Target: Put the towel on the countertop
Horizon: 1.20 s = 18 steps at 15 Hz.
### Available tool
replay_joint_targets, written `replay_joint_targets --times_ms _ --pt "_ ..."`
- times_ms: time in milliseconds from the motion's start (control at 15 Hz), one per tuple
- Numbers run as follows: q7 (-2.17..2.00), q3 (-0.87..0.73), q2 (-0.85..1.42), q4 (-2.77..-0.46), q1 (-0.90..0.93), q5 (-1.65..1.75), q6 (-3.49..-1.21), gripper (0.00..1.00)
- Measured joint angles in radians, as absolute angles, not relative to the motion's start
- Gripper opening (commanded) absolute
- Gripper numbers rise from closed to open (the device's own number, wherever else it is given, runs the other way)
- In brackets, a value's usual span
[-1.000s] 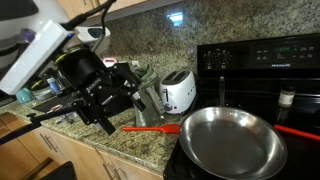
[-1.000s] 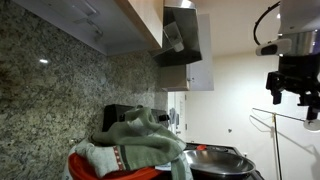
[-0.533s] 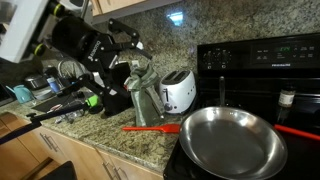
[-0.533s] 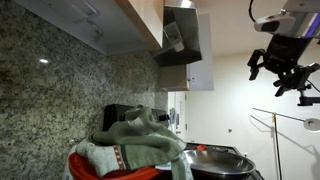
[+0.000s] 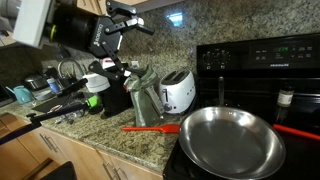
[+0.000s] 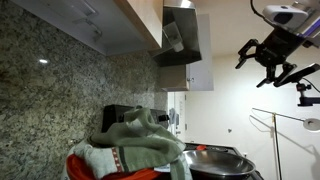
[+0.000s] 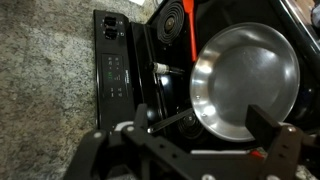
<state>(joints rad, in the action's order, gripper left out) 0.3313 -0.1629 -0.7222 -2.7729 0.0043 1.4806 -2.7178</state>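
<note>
The grey-green towel (image 5: 140, 95) sits bunched up beside the white toaster (image 5: 178, 90) on the speckled granite countertop (image 5: 128, 146). In an exterior view the towel (image 6: 138, 138) lies rumpled over a white cloth and something red. My gripper (image 5: 140, 20) hangs high in the air, well above the towel and apart from it, its fingers spread open and empty in both exterior views (image 6: 272, 66). In the wrist view the gripper (image 7: 200, 135) looks down on the stove and pan with nothing between its fingers; the towel is out of that view.
A large steel pan (image 5: 230, 140) rests on the black stove (image 5: 262, 62). A red spatula (image 5: 150, 128) lies on the counter near the stove's edge. Dishes and utensils crowd the far left (image 5: 60, 82). A range hood (image 6: 180, 45) hangs overhead.
The arm has risen a little higher from its place already high above the counter, swinging the gripper upward. The gripper stayed open; the towel has not moved.
</note>
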Motion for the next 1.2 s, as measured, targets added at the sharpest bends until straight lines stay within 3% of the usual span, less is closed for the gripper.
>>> replay_joint_targets --times_ms 1200 --pt "0.379 -0.114 -0.565 -2.789 0.103 1.704 -2.827 1.00"
